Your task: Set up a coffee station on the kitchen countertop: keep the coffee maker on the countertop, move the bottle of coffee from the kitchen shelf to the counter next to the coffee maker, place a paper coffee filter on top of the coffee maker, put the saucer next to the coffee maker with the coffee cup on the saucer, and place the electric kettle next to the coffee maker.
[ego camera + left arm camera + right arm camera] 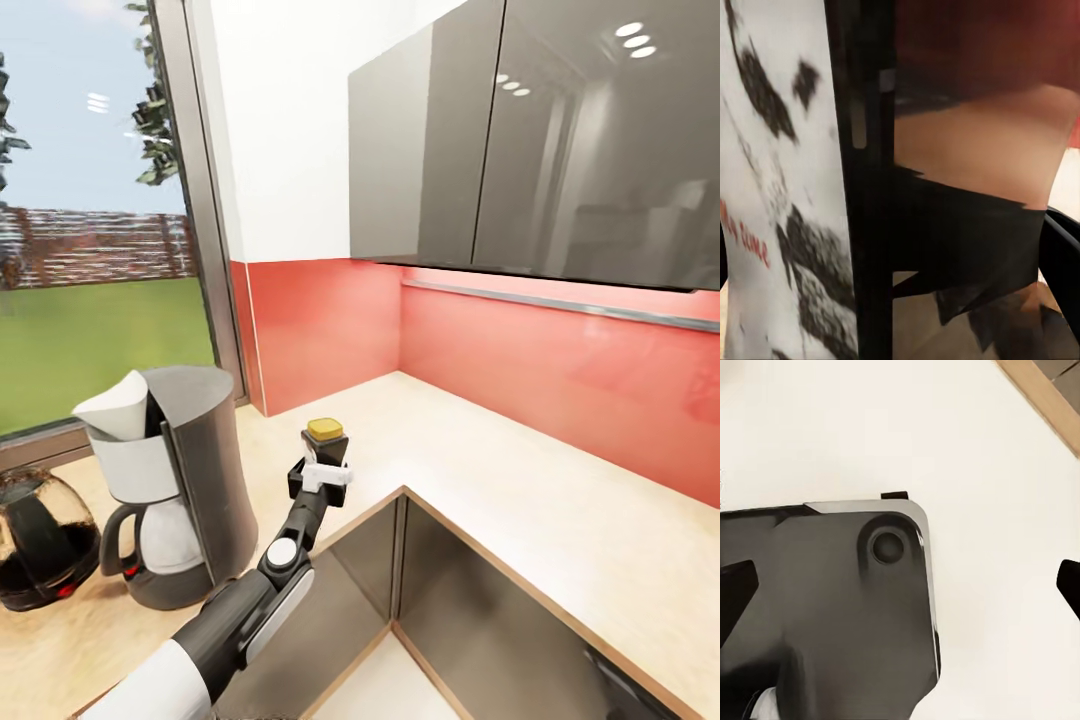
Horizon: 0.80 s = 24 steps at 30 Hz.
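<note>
bottle of coffee (326, 447) in left fingers (322, 477) over countertop (520, 500) edge

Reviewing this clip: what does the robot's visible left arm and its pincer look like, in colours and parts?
In the head view, the left arm has a white upper segment, then a glossy black forearm with a silver-grey side panel and a round grey-white joint cap. The left pincer is black with a white bracket across it. No cables or markings are visible.

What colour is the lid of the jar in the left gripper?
Yellow-gold, on the bottle of coffee; clearest in the head view.
</note>
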### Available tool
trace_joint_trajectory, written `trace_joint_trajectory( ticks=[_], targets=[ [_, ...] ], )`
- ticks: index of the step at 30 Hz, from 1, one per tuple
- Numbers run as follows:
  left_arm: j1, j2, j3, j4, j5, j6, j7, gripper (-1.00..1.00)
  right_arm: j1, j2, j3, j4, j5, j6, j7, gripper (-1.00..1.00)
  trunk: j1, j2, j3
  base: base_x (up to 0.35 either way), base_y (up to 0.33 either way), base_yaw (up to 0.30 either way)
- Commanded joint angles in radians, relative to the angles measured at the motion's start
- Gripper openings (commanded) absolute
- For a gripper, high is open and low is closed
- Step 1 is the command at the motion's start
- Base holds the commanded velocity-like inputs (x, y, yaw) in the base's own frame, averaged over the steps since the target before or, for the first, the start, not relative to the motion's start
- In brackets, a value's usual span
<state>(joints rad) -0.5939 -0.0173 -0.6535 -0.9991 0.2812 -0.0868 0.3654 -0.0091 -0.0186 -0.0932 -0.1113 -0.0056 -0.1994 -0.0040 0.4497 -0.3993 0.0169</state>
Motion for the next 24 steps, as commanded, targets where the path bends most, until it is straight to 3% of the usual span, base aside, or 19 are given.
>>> trace_joint_trajectory(
  ticks=[1, 13, 24],
  targets=[
    [-0.001, 0.000, -0.005, 0.002, 0.012, -0.007, 0.006, -1.00, 0.000, 0.000, -0.006, 0.001, -0.001, -0.004, 0.001, 1.00, 0.000, -0.001, 0.000, 0.001, 0.000, 0.260],
    [-0.001, 0.000, -0.005, 0.005, 0.009, -0.007, 0.006, -1.00, 0.000, 0.000, -0.006, 0.001, 0.000, -0.003, 0.001, 1.00, 0.000, -0.001, 0.000, 0.000, -0.051, 0.059],
    [-0.001, 0.000, -0.005, 0.005, 0.018, -0.007, 0.006, -1.00, 0.000, 0.000, -0.003, 0.001, 0.001, -0.004, 0.001, 1.00, 0.000, -0.001, 0.000, 0.000, -0.178, 0.254]
  ],
)
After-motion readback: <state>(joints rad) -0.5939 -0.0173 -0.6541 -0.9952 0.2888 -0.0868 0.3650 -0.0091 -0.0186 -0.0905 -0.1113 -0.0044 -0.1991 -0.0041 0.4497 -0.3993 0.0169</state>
